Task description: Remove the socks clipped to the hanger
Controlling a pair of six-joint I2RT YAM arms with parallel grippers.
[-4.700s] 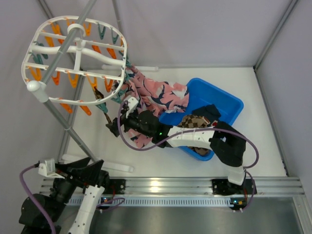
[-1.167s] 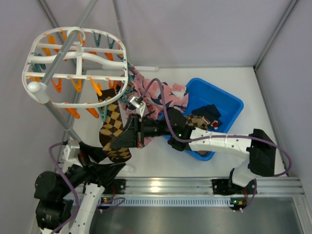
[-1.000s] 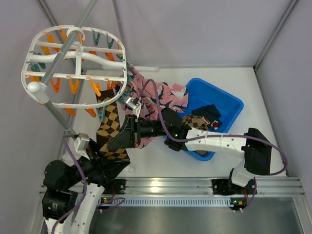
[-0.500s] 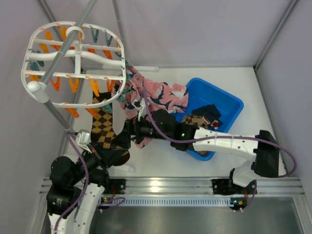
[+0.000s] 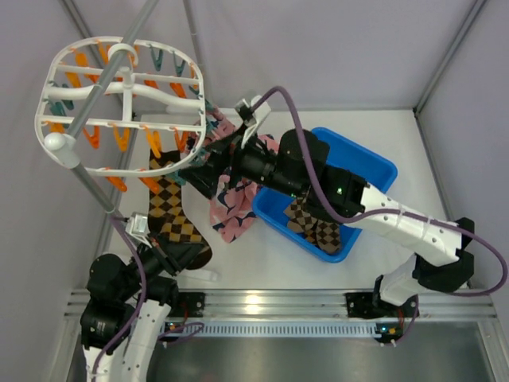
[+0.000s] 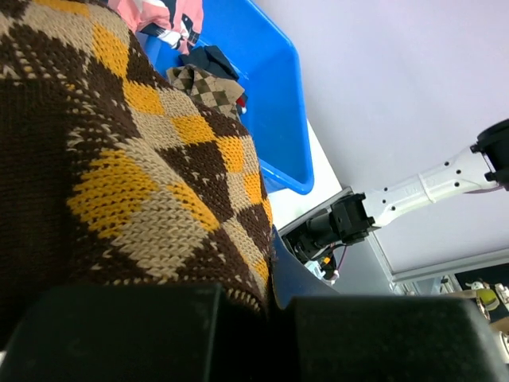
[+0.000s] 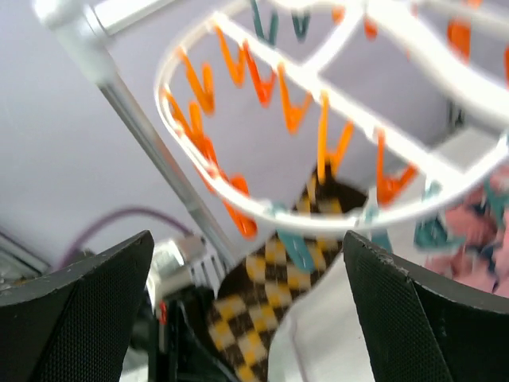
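Checkered sock (image 5: 171, 208) and pink socks (image 5: 233, 216) hang clipped to white hanger (image 5: 151, 94).

Left gripper (image 6: 274, 326) clamped, low; right gripper (image 7: 250, 318) spread, arm outstretched.

The right arm (image 5: 398, 219) spans the tabletop's middle above the blue bin (image 5: 374, 169), barring passage there. Toward the left edge the pole (image 5: 95, 188), checkered sock (image 5: 171, 211) and pink socks (image 5: 231, 205) crowd together. Bare tabletop (image 5: 425, 151) lies open at the far right corner.

Pale lilac walls (image 5: 334, 48); white table (image 5: 254, 263) — aluminium rail (image 5: 278, 302) along its near edge.
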